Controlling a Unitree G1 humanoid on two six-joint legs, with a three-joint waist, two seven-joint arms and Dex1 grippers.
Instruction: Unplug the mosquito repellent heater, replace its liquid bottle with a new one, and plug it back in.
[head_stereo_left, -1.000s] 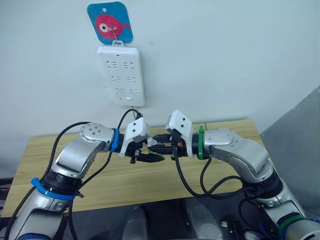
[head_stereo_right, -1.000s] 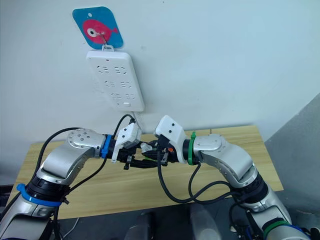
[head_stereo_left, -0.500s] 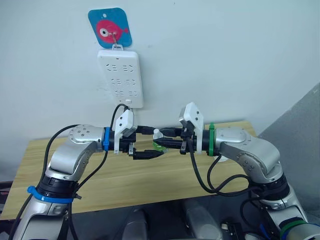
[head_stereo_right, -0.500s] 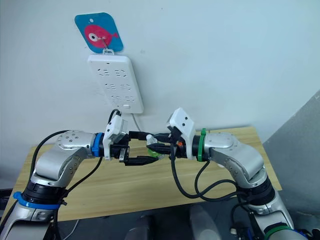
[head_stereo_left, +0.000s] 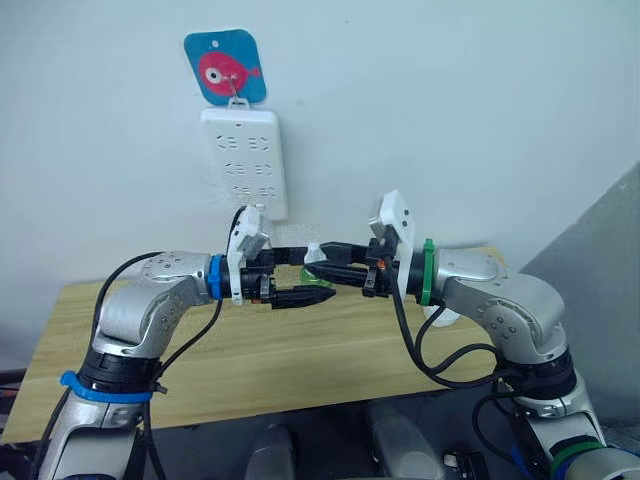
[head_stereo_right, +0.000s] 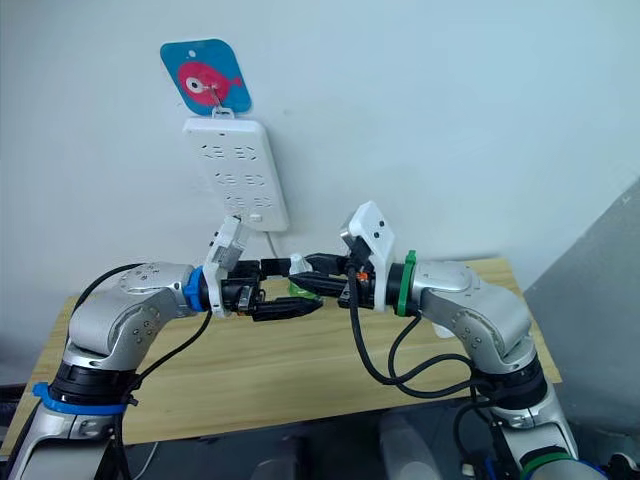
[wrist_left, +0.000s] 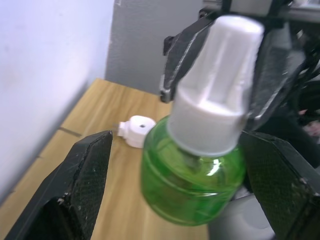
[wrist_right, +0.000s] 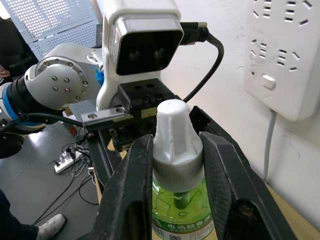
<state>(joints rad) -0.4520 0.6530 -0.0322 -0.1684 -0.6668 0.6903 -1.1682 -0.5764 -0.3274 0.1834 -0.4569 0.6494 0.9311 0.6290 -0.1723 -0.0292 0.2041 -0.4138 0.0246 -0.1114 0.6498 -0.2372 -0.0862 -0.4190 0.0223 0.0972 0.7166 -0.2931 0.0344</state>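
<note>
Above the pale wooden worktop (head_stereo_left: 330, 360), the right pincer (wrist_right: 172, 165) is clamped on the white screw cap of the small round translucent green bottle (wrist_left: 192, 175), its two black fingers (wrist_right: 131, 195) pressed against either side of the cap. The bottle hangs in mid-air in front of the wall, below the long white multi-socket power strip (head_stereo_left: 245, 160), which hangs beneath a blue card printed with a pink fish (head_stereo_left: 226, 68).

The left pincer (head_stereo_left: 305, 275) meets the bottle from the opposite side, its black fingers (wrist_left: 85, 177) spread apart to either side of the green body and not touching it in the left wrist view.

The small white rounded plug-in mosquito repellent heater (wrist_left: 136, 129) lies on the worktop near the wall, well below the bottle, its round vent hole facing up. A white cord (wrist_right: 270, 145) drops from the bottom of the power strip.
</note>
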